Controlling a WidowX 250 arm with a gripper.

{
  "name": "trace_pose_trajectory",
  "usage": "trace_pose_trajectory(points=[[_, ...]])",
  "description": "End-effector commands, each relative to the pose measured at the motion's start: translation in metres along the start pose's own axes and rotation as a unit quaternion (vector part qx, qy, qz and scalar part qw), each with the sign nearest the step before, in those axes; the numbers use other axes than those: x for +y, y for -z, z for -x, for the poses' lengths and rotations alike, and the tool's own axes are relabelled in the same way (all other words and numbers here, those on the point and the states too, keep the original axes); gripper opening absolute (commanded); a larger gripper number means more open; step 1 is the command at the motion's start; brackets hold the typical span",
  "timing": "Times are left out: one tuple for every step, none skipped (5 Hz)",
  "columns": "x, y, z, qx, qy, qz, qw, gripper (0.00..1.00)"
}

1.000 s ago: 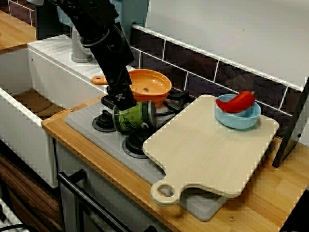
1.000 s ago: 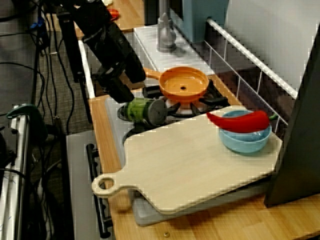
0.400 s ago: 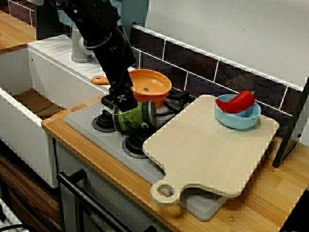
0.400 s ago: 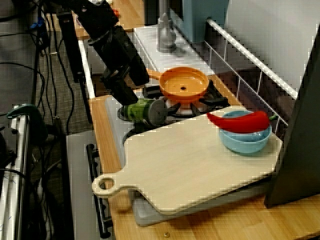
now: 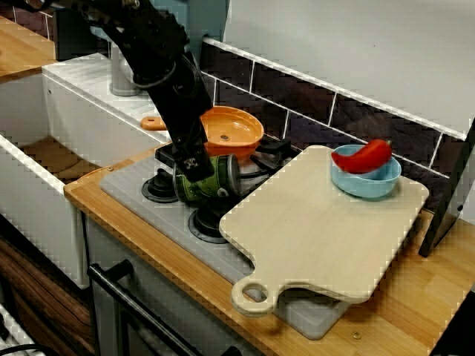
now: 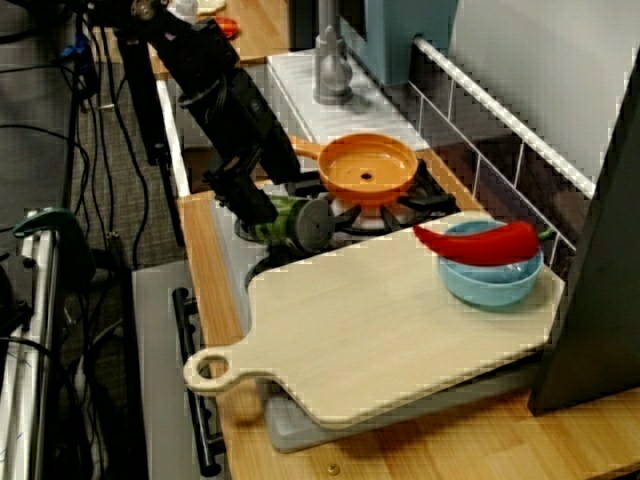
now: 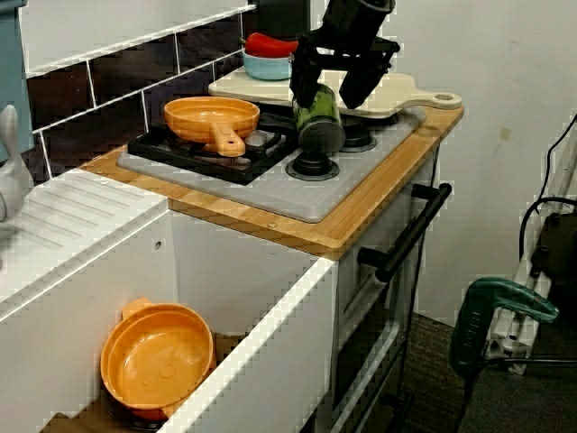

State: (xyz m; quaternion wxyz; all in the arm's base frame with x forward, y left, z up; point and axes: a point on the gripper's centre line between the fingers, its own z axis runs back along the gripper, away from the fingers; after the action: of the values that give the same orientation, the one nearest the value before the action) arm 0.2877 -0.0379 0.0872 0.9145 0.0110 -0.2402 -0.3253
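Note:
A green can (image 5: 214, 180) lies on its side on the stove's front burners, beside the cutting board's corner. My black gripper (image 5: 190, 160) hangs right over the can's left end. In the view from the sink side the gripper (image 7: 329, 90) stands open, one finger on each side of the can (image 7: 319, 128). Whether the fingers touch the can I cannot tell. From the cutting-board end, the gripper (image 6: 250, 205) hides part of the can (image 6: 292, 219).
An orange pan (image 5: 231, 130) sits on the back burner just behind the can. A wooden cutting board (image 5: 312, 230) covers the stove's right side, carrying a blue bowl (image 5: 369, 183) with a red pepper (image 5: 367, 155). The sink holds an orange pot (image 7: 158, 359).
The arm has swung and come down, bringing the fingers lower around the can's end. The can, pan and board have stayed put.

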Motion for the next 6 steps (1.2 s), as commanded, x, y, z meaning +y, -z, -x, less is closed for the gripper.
trace_pose_trajectory(points=[[0.007, 0.006, -0.005, -0.003, -0.013, -0.014, 0.9998, 1.0], [0.009, 0.014, -0.003, 0.003, -0.019, -0.018, 0.9997, 1.0], [0.01, 0.02, 0.0, 0.009, -0.023, -0.024, 0.9994, 1.0], [0.013, 0.021, -0.001, 0.012, -0.031, -0.026, 0.9991, 1.0], [0.016, 0.019, -0.001, 0.012, -0.053, -0.031, 0.998, 0.0], [0.018, 0.014, -0.002, 0.01, -0.053, -0.036, 0.9979, 0.0]])
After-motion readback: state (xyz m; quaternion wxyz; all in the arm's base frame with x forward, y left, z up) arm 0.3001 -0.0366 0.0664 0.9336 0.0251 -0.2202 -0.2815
